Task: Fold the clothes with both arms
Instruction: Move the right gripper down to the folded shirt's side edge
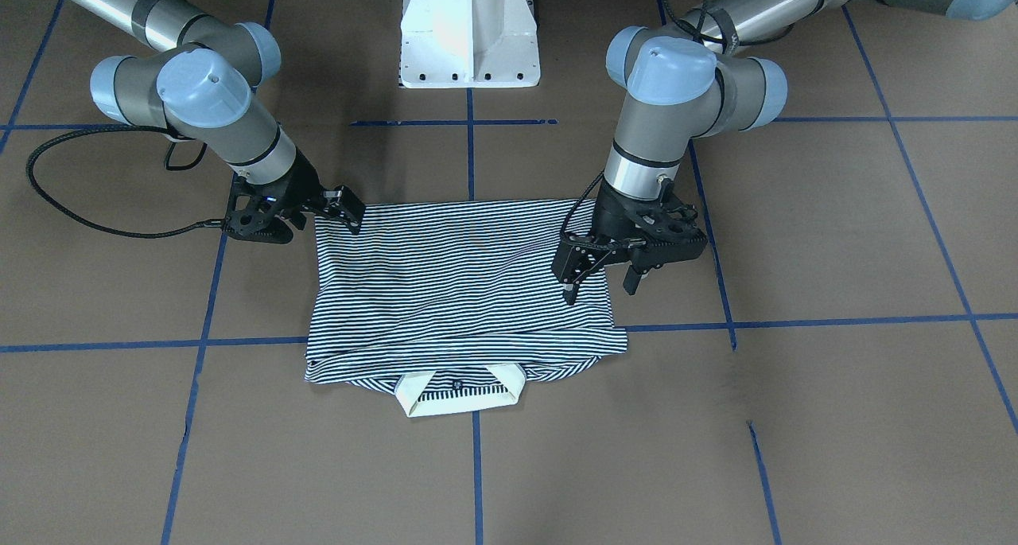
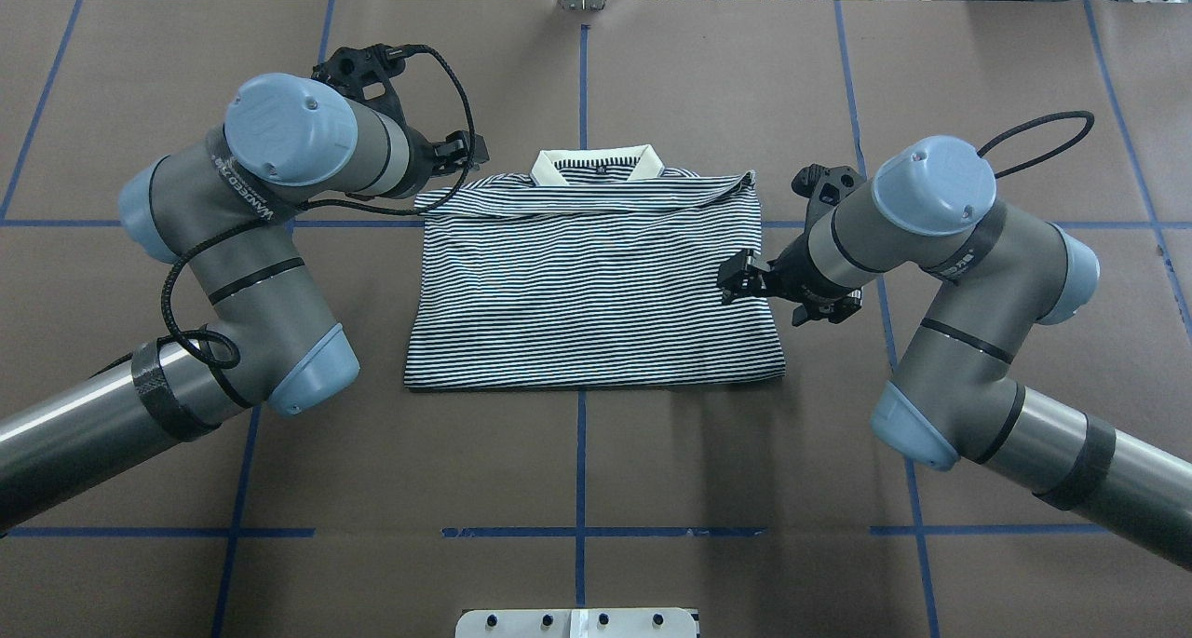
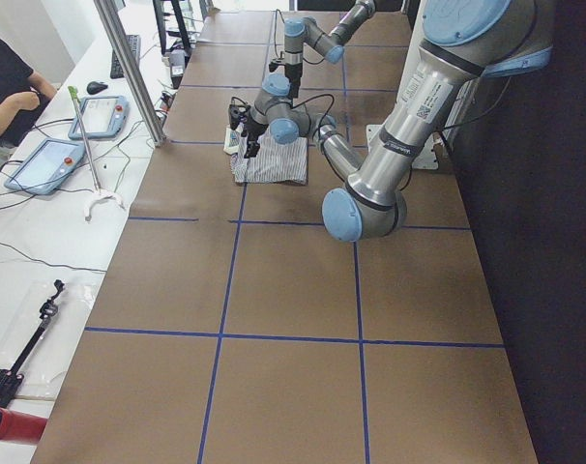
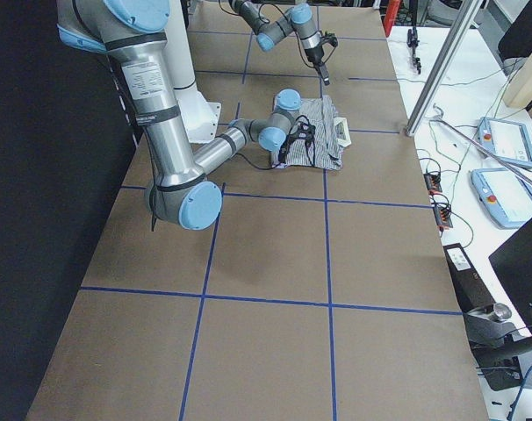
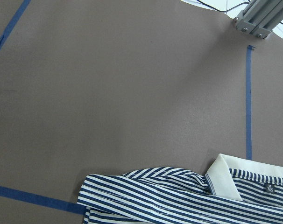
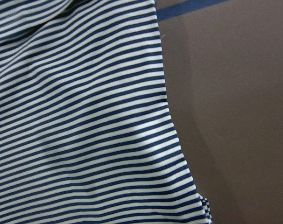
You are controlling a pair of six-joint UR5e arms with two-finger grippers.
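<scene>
On the brown desk the shirt lies flat at the middle, sleeves tucked in, ready, we think, for another fold. The left gripper hovers over its far left corner, jaws wide open and empty. The right gripper is at the right edge; its jaws are open. Only tape lines lie around.

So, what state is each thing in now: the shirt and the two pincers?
Polo shirt: folded into a rectangle, lying flat on the table.
Left pincer: open, empty, raised by the shirt's side.
Right pincer: at the shirt's edge; open, empty.
</scene>
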